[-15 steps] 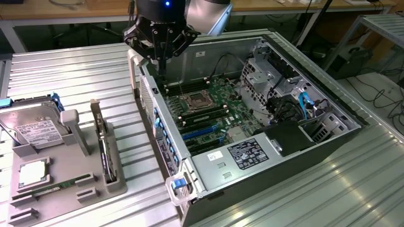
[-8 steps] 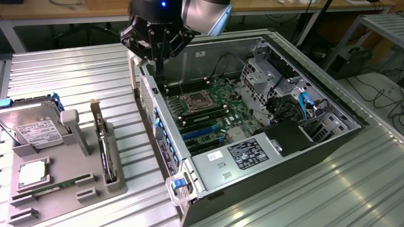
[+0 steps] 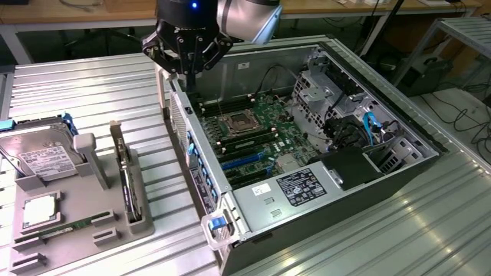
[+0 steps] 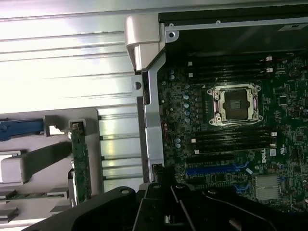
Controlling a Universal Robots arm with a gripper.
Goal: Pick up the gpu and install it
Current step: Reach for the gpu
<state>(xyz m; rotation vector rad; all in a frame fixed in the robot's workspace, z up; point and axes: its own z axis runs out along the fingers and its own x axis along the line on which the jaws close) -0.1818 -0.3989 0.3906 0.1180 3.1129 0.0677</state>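
Gpu (image 3: 129,184) on edge in tray (image 3: 77,230), long axis parallel w/ case wall (image 3: 183,141); hand (image 3: 188,77) closed, empty.

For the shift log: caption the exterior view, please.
Shut black gripper hovers over open black computer case; green circuit-board gpu stands in grey holder.

Gripper (image 3: 190,73) closed, hanging over the wall edge of the open PC case (image 3: 399,192), motherboard (image 3: 261,132) below it. 1 gpu (image 3: 127,178) stands on edge in gray holder (image 3: 142,227) at the exterior view's left, near hard drive (image 3: 42,158), well apart from gripper.
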